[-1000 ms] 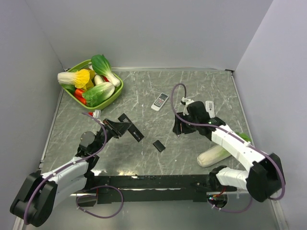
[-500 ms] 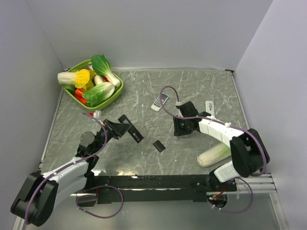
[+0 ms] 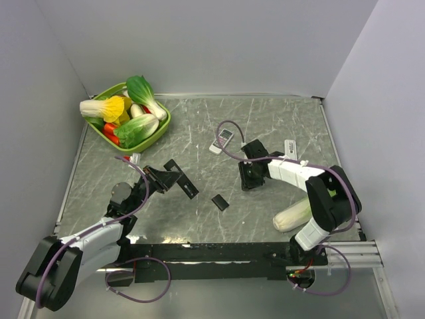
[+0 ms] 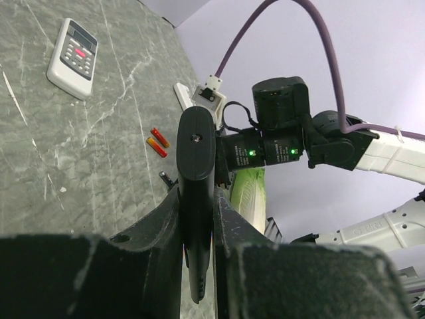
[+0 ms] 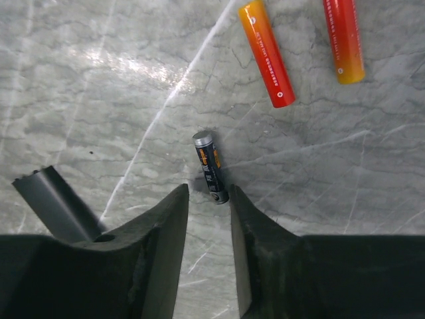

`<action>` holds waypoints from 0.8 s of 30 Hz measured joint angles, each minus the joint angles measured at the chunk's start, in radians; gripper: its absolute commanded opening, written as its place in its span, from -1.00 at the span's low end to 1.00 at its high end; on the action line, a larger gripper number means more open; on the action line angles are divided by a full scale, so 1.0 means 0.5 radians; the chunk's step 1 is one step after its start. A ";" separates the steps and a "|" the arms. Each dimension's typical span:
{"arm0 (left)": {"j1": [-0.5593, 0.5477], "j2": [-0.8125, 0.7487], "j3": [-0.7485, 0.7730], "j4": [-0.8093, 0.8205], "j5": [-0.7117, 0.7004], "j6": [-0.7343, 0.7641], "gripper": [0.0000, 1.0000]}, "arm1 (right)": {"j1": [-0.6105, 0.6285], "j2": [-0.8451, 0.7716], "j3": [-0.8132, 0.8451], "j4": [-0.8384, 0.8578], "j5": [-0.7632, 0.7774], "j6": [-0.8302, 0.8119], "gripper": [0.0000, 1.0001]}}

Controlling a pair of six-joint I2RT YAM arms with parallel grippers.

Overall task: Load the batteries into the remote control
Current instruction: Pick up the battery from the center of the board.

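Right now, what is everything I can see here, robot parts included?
basket: one, green, far left corner
toy vegetables: several, green, white, yellow, red, in basket
white remote: one, mid-table, far side
white slab: one, by right arm, too small to identify
black remote: one, in left gripper
cover piece: one, black, flat, mid-table
orange-red batteries: two, side by side on table
black battery: one, between right gripper's tips
cabbage: one, pale green, beside right arm
left gripper: shut on black remote
right gripper: open, astride black battery
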 measured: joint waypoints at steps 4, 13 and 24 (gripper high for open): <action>0.000 0.000 0.000 0.002 0.000 -0.005 -0.96 | 0.002 0.040 0.024 -0.018 0.000 -0.008 -0.28; 0.001 0.017 0.000 0.034 0.017 -0.022 -0.96 | 0.060 0.115 0.102 -0.078 0.098 -0.010 -0.59; 0.003 0.027 0.000 0.053 0.030 -0.043 -0.97 | 0.176 0.102 0.124 -0.125 0.212 -0.072 -1.00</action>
